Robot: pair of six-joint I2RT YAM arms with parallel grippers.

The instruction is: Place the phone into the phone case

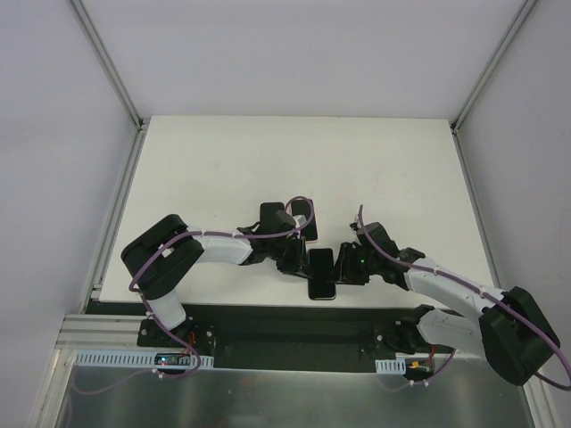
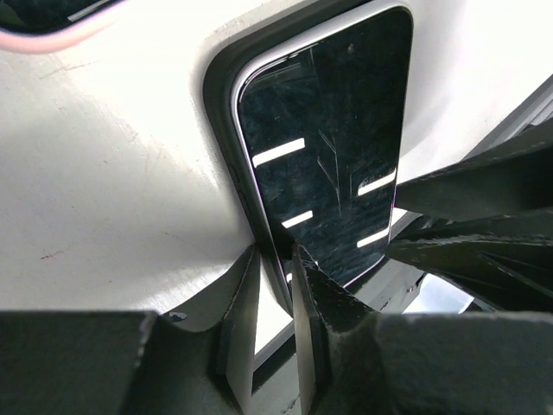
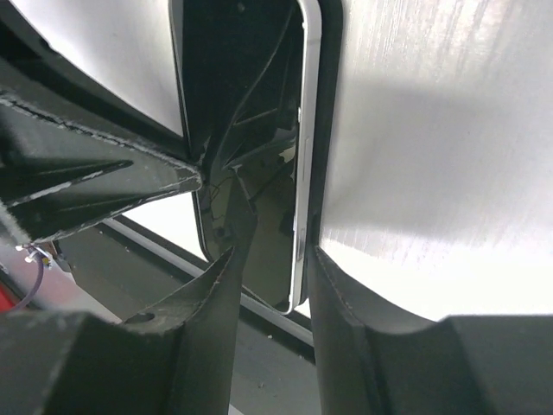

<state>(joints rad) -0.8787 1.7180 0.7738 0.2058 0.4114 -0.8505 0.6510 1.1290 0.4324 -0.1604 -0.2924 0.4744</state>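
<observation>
- White worktop (image 1: pixel 223 169) between pale walls. The phone case (image 2: pixel 220 104) lies flat close to its near edge, and I place everything else from that case.
- Risk one: if I press unevenly, the phone (image 2: pixel 333 147) could pop back out of the case's lip.
- Risk two: a sideways shove could skid the case off the near edge, or into the pink-rimmed object (image 2: pixel 43 30) just beyond it.
- The phone lies screen-up in the case, silver rim inside the dark lip. I judge it not fully seated, though I can't be sure.
- The left gripper (image 2: pixel 276 298) is narrowed to a slit on the case's near corner, with the lip wedged between its fingers.
- The right gripper (image 3: pixel 272 294) straddles the case's opposite long edge, partly open. I cannot tell whether it grips.
</observation>
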